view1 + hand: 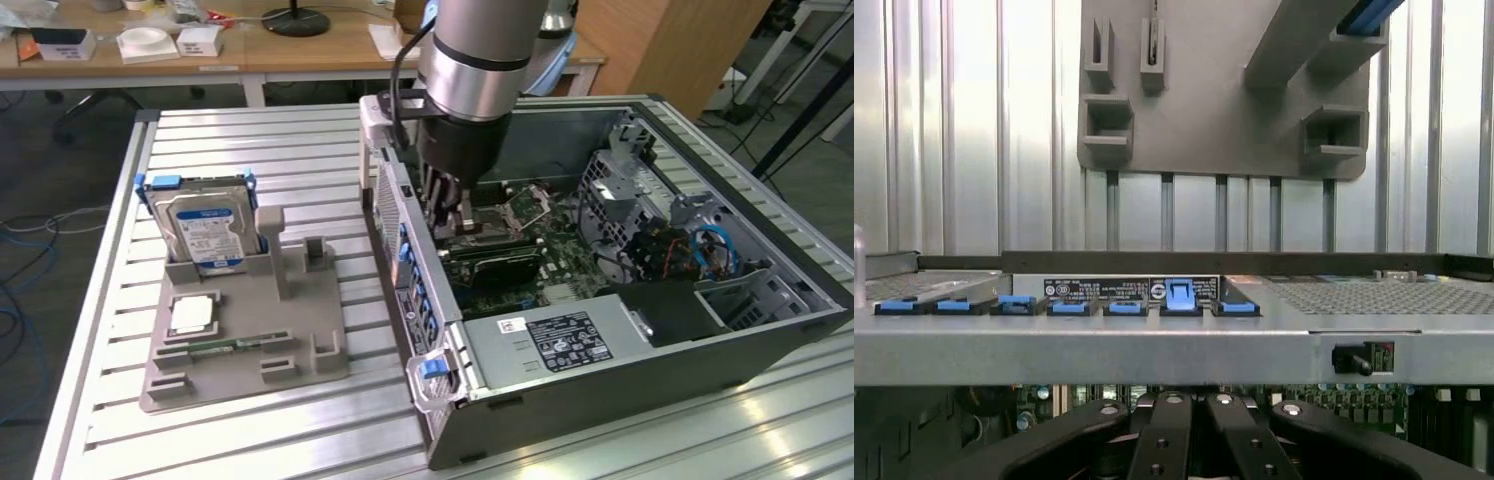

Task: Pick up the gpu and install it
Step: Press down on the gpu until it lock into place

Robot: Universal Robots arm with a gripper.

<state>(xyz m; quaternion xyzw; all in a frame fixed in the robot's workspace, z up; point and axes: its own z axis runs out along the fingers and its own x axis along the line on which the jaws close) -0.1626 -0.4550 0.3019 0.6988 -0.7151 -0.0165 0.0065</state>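
The gripper [449,212] hung low inside the computer case [801,318] above the motherboard [567,262], fingers [1164,440] drawn together, so the gpu, hidden beneath them, was probably at its slot, seating unconfirmed.

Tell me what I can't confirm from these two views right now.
- Exterior view: the gripper is down inside the computer case; its fingertips show, but not whether the gpu is seated.
- Wrist view: the case's rim hides the gripper's tips.
- Exterior view: the slot beneath the gripper is hidden.
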